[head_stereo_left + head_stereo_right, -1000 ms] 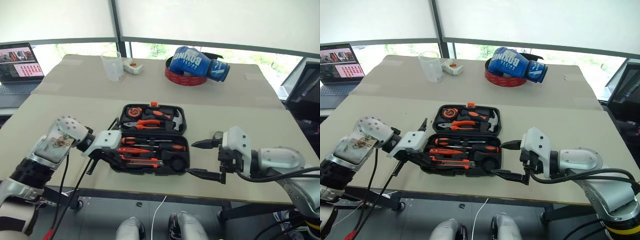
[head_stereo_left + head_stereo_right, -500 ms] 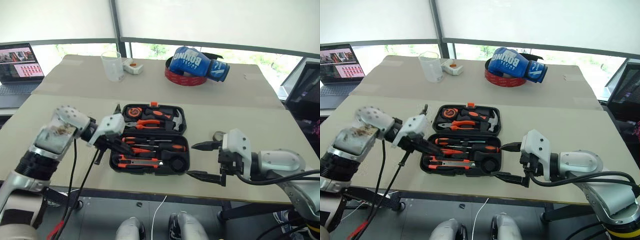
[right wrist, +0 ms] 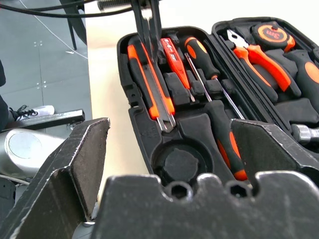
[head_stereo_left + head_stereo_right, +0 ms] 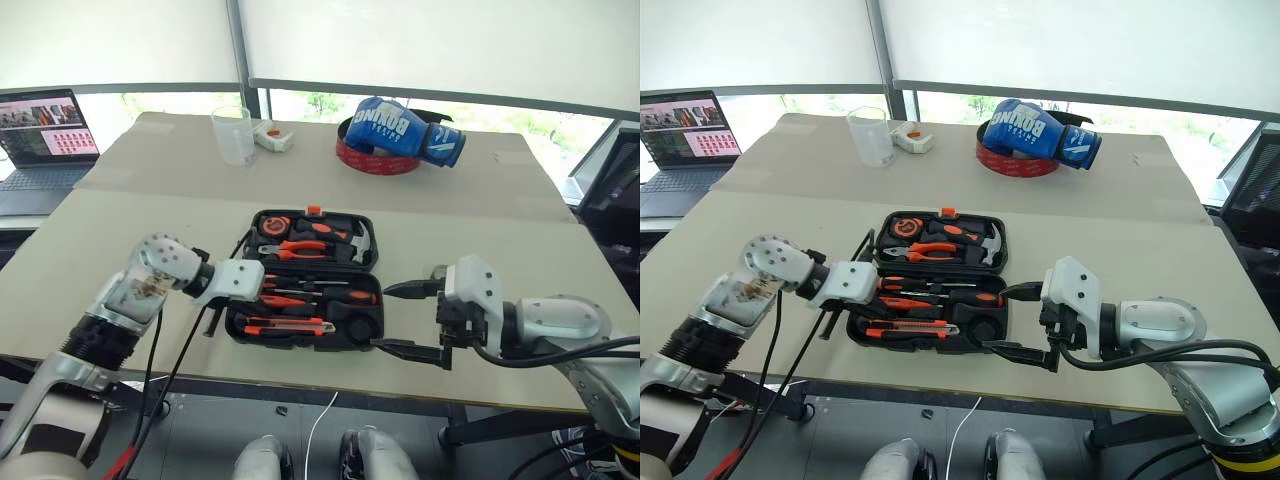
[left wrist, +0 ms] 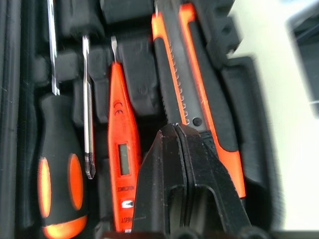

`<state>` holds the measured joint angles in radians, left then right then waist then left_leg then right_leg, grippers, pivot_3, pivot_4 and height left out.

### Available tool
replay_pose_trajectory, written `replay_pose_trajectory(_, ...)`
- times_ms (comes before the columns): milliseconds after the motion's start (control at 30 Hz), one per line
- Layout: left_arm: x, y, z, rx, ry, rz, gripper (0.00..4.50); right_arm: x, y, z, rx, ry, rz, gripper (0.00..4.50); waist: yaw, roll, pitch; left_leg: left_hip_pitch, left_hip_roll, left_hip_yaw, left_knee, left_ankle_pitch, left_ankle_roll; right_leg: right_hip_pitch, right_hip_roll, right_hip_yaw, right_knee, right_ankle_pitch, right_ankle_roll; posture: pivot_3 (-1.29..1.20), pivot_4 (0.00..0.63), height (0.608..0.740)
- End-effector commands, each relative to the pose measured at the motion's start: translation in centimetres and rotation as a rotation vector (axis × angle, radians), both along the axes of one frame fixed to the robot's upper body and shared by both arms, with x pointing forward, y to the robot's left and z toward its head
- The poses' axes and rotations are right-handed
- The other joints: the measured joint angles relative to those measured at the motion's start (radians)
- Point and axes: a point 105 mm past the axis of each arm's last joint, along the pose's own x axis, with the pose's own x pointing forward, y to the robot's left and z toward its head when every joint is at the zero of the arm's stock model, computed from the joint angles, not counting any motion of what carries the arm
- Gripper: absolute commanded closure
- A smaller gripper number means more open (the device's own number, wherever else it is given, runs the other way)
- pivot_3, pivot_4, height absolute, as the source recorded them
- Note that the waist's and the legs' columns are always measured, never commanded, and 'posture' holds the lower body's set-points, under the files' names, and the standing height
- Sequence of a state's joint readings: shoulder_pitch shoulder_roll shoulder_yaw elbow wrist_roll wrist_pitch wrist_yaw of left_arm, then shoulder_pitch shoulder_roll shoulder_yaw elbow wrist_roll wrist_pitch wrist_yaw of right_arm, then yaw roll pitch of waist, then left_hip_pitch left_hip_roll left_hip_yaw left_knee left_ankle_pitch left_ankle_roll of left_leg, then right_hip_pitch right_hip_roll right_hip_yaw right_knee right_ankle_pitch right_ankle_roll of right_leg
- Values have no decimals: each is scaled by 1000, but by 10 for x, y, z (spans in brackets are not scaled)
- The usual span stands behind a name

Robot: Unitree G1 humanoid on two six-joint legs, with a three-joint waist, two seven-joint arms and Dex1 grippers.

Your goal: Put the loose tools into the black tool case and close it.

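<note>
Left wrist view: tester screwdriver's display

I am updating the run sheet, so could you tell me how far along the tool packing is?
Packing looks nearly done: both screwdrivers, the tester screwdriver and the utility knife lie in slots of the black tool case. The shut left gripper is over the knife, holding nothing; the right gripper waits open beside the case. Packing the tape roll and closing the case remain.

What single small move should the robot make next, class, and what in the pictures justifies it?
Probably lift the shut left end effector clear of the black tool case: the utility knife, tester screwdriver and screwdrivers already lie in their slots, and the case is open.
</note>
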<state>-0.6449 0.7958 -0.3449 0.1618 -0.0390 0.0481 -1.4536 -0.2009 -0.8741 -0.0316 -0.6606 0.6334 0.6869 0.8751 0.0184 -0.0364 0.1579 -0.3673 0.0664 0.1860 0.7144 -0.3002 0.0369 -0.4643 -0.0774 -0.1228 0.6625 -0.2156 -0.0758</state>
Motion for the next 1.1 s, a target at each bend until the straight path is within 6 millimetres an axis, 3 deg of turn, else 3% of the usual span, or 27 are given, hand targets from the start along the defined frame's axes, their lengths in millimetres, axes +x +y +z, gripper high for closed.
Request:
replay_pose_trajectory(33, -8, 2, -12, 14, 64, 12, 4443, -4, 0, 9, 5, -39, 10, 0, -2, 0, 0, 0, 0, 0, 0, 0, 0, 0, 0, 0, 0, 0, 0, 0, 150, 714)
replay_pose_trajectory(167, -8, 6, -8, -7, 56, 33, 4443, -4, -3, 7, 1, -36, 0, 0, -5, 0, 0, 0, 0, 0, 0, 0, 0, 0, 0, 0, 0, 0, 0, 0, 150, 714)
replay_pose_trajectory(300, -2, 8, 31, -164, 57, 96, 4443, 3, -21, 9, -20, -25, -63, 0, -6, 0, 0, -1, 0, 0, 0, 0, 0, 0, 0, 0, -1, 0, 0, 0, 150, 714)
replay_pose_trajectory(333, -3, 8, 39, -197, 66, 101, 3928, 5, -26, 9, -27, -23, -82, 0, -6, -1, 0, -1, 0, 0, 0, 0, 0, -1, 0, 0, 0, 0, 0, 0, 150, 714)
replay_pose_trajectory(367, -5, 8, 54, -253, 84, 103, 3725, 8, -35, 10, -38, -18, -114, 0, -6, -2, 1, -2, 0, 0, 0, 0, 0, -2, 0, 0, 0, 0, 1, 0, 150, 714)
replay_pose_trajectory(500, -12, 7, 101, -438, 119, 116, 2233, 29, -76, 8, -106, 5, -265, 0, -6, -2, 1, -3, 0, 0, 0, 0, 0, -3, 0, 0, 0, 0, 1, 0, 150, 714)
replay_pose_trajectory(600, -14, 1, 111, -495, 134, 130, 1099, 50, -98, 0, -143, 16, -356, 0, -10, -2, 1, -1, 0, 0, 0, 0, 0, -1, 0, 0, -1, 0, 1, 0, 150, 714)
replay_pose_trajectory(700, -14, -9, 114, -568, 167, 136, 32, 72, -106, -12, -171, 34, -403, 0, -15, -2, 1, 0, 0, 0, 0, 1, -1, 0, 0, 1, 0, 0, 1, 0, 150, 714)
replay_pose_trajectory(867, -23, -24, 113, -610, 245, 107, 32, 103, -103, -35, -227, 70, -411, 0, -29, -3, 2, -1, 1, 0, 0, 3, -4, -1, 1, 1, 1, 0, 1, 0, 150, 714)
replay_pose_trajectory(1000, -22, -27, 109, -594, 211, 120, 32, 121, -102, -54, -316, 64, -434, 0, -32, -3, 2, -1, 1, 0, -1, 4, -6, -3, 1, 1, 2, -1, 0, 0, 150, 714)
replay_pose_trajectory(1100, -22, -27, 109, -594, 194, 126, 0, 130, -106, -68, -370, 85, -468, 763, -34, -3, 2, -1, 1, 0, 0, 4, -6, -3, 1, 2, 2, -1, 0, 0, 150, 714)
